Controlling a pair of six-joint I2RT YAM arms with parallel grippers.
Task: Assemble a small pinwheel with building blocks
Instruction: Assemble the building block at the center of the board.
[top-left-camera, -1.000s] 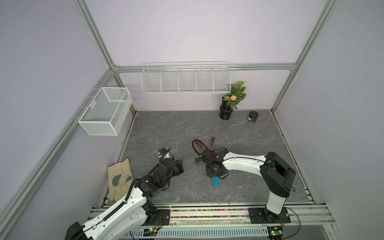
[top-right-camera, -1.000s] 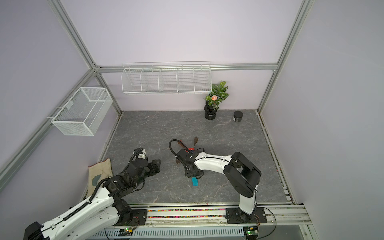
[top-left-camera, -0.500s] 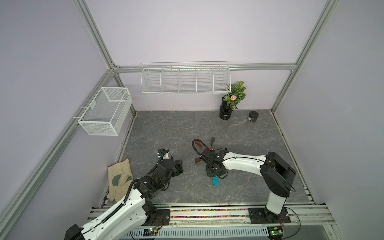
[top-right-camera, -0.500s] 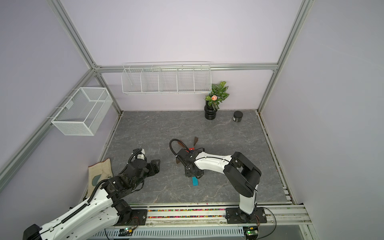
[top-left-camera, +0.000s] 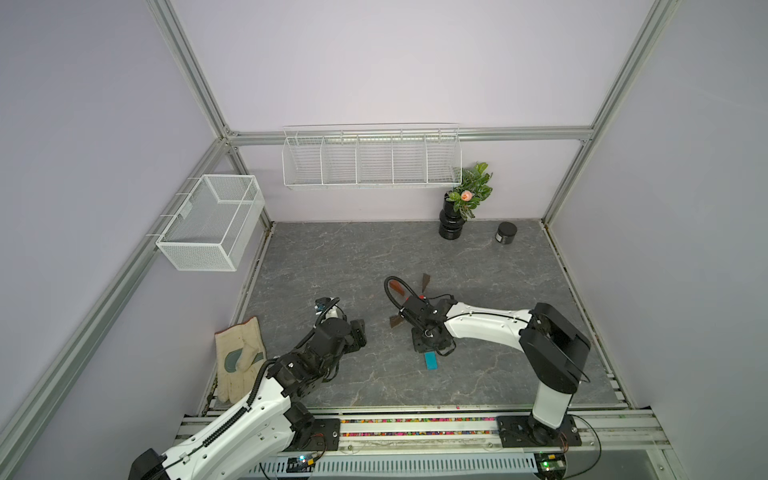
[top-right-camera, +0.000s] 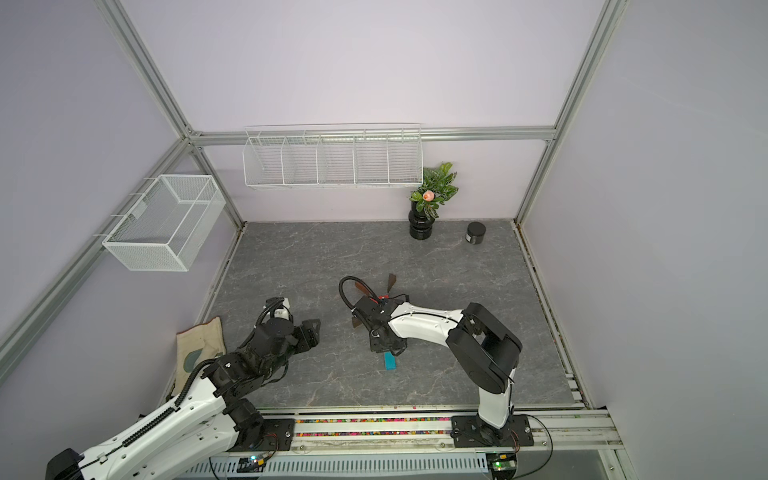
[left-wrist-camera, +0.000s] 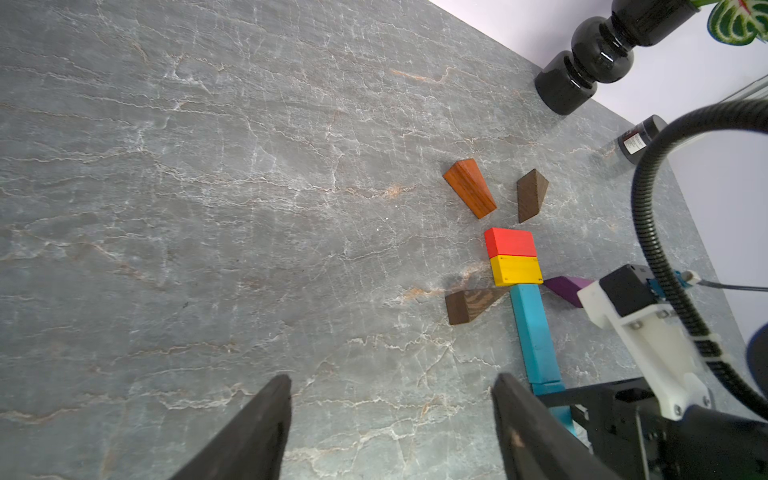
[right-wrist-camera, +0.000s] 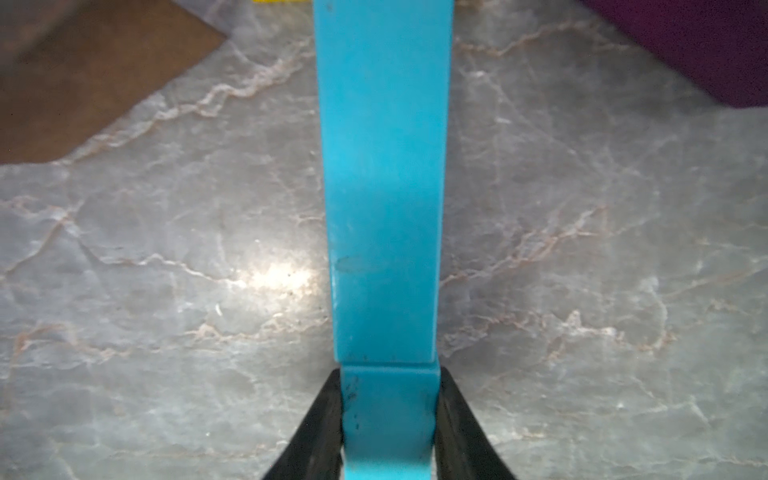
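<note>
Stem-laying, judged nearly finished. Right claw (right-wrist-camera: 390, 440) narrow, clamped on outer teal bar (right-wrist-camera: 388, 395), butted end to end against inner teal bar (right-wrist-camera: 382, 187), itself touching yellow block (left-wrist-camera: 516, 271) of pinwheel (left-wrist-camera: 509, 242) mid-table; both bars running toward 6 o'clock in both top views. Keep seam flush and straight; release gently, lift straight up. Left claw (left-wrist-camera: 390, 415) wide, empty, at 9 o'clock of right claw.

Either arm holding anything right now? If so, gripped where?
Right gripper pinches the outer teal bar by its long sides, near its seam with the inner teal bar. Left gripper, jaws apart, holds nothing.
</note>
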